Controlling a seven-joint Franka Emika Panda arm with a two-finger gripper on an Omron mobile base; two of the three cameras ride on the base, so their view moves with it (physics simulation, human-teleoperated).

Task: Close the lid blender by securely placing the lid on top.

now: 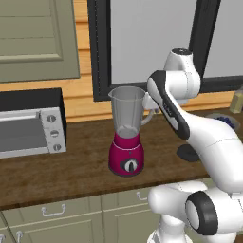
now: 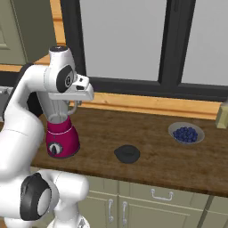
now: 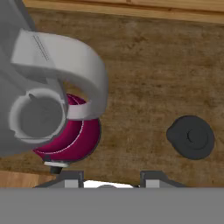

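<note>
The blender stands on the wooden counter, a magenta base with a black dial under a clear jar whose top is uncovered. From above, the hand view looks down into the jar and onto its handle. The black round lid lies flat on the counter to the right of the blender, also seen as the lid and, partly behind my arm, the lid. My gripper hovers above the jar's handle side, open, with nothing between its fingers.
A silver toaster oven sits at the left of the counter. A shallow bowl of blue berries stands further right, and a pale bottle is at the right edge. A dark-framed window backs the counter.
</note>
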